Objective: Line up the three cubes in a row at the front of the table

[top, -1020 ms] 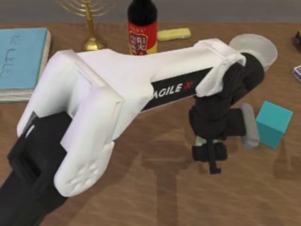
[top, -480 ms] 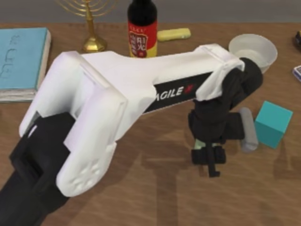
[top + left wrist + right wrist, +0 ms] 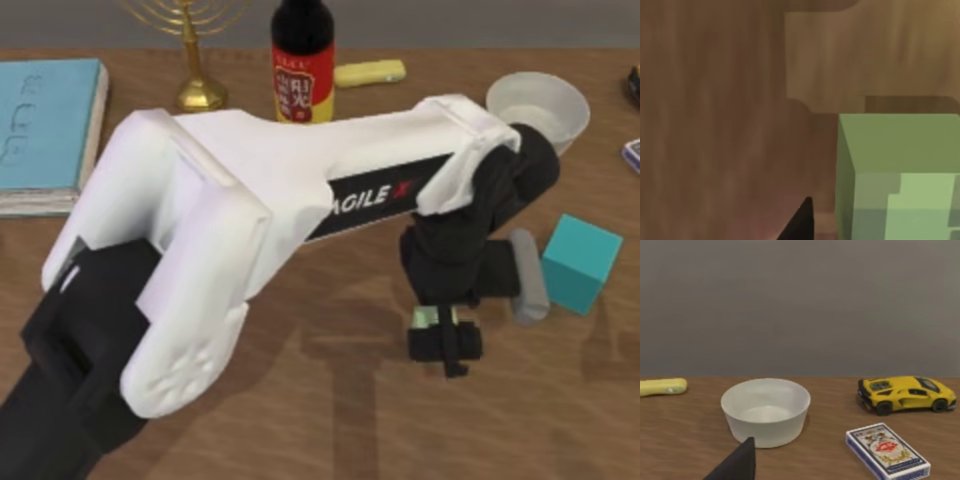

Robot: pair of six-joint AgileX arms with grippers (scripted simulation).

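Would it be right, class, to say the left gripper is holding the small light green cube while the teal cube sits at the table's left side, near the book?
Not quite. The left gripper does hold the light green cube, but the teal cube sits at the table's right side, below the white bowl, far from the book. The top view shows this.

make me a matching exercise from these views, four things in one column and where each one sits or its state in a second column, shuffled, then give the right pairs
Things:
1. light green cube
2. teal cube
3. white bowl
4. pale blue book

Places or states:
A. at the top view's left edge of the table
B. at the left end effector, under the arm's wrist
C. far side of the table, right of the bottle
D. on the table right of the left end effector, nothing touching it

Pairs: 1-B, 2-D, 3-C, 4-A
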